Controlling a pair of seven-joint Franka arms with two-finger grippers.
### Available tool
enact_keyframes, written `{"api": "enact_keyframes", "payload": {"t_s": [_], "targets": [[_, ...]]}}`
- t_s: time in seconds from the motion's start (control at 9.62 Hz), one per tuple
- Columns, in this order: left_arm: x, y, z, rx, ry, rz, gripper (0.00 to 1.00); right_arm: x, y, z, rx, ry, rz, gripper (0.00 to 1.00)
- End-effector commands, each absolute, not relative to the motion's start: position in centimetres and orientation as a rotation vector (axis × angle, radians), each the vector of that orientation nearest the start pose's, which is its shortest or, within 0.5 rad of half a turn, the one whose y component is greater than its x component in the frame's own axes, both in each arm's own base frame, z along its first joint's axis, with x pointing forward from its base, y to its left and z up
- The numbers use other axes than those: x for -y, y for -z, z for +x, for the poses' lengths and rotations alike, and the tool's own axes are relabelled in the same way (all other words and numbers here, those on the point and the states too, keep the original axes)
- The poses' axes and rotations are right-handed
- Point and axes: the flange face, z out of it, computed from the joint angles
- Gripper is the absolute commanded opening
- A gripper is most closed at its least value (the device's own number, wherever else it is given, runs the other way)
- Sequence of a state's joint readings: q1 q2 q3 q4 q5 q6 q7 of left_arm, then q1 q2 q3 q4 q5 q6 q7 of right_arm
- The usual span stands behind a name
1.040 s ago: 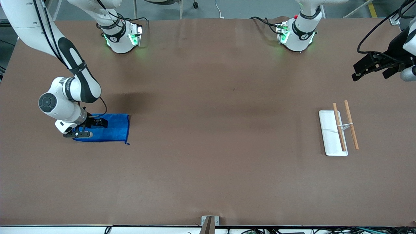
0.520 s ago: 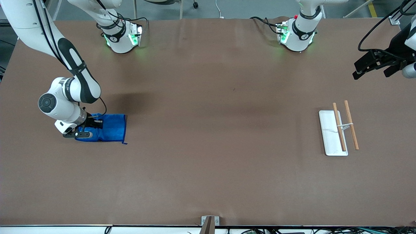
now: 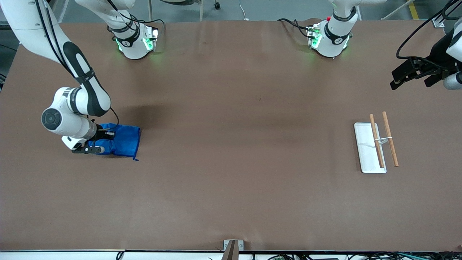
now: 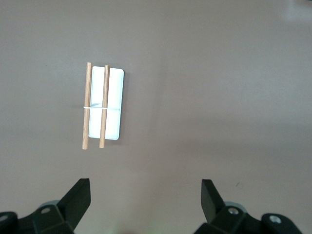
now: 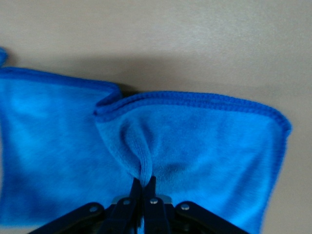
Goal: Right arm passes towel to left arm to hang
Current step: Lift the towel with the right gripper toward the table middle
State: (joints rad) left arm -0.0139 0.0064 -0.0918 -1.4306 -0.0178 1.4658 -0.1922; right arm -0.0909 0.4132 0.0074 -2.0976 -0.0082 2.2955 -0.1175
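Note:
The bright blue towel (image 3: 124,141) lies bunched on the brown table at the right arm's end. My right gripper (image 3: 103,142) is shut on a pinched fold of the towel (image 5: 195,141); the hem curls up beside the fingers. My left gripper (image 3: 395,83) is open and empty, high over the table edge at the left arm's end. In the left wrist view its fingers (image 4: 78,197) stand wide apart over bare table, with the rack (image 4: 102,105) below.
A white tray with two wooden rods (image 3: 379,142) stands at the left arm's end, nearer to the front camera than the left gripper. The two arm bases (image 3: 133,39) stand along the table's back edge.
The right gripper has closed on the towel, so the flat cloth has bunched and shortened toward the gripper. The left gripper has barely shifted.

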Motion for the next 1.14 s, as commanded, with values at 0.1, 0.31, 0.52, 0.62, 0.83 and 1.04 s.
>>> {"api": "enact_keyframes", "payload": {"t_s": [0.1,0.31,0.52,0.62,0.83,1.04], "targets": [[6.1,-66.0,54.4,0.105,-0.027,-3.163,1.00,0.5,-28.6,58.7,0.088,-0.441,-3.049,0.00],[6.2,-65.3,54.4,0.103,-0.049,-3.161,1.00,-3.1,-33.2,59.6,0.075,-0.380,-2.945,0.00],[6.2,-65.0,54.3,0.103,-0.061,-3.161,1.00,-8.5,-36.5,60.2,0.053,-0.306,-2.856,0.00],[6.7,-64.3,54.2,0.092,-0.089,-3.172,1.00,-12.8,-38.5,60.5,-0.016,-0.278,-2.802,0.00],[8.3,-63.9,54.0,0.006,-0.122,-3.239,1.00,-22.2,-44.5,60.6,-0.092,-0.204,-2.686,0.00],[9.4,-62.7,53.7,-0.075,-0.192,-3.335,1.00,-29.4,-47.1,59.3,-0.108,-0.161,-2.515,0.00]]}}
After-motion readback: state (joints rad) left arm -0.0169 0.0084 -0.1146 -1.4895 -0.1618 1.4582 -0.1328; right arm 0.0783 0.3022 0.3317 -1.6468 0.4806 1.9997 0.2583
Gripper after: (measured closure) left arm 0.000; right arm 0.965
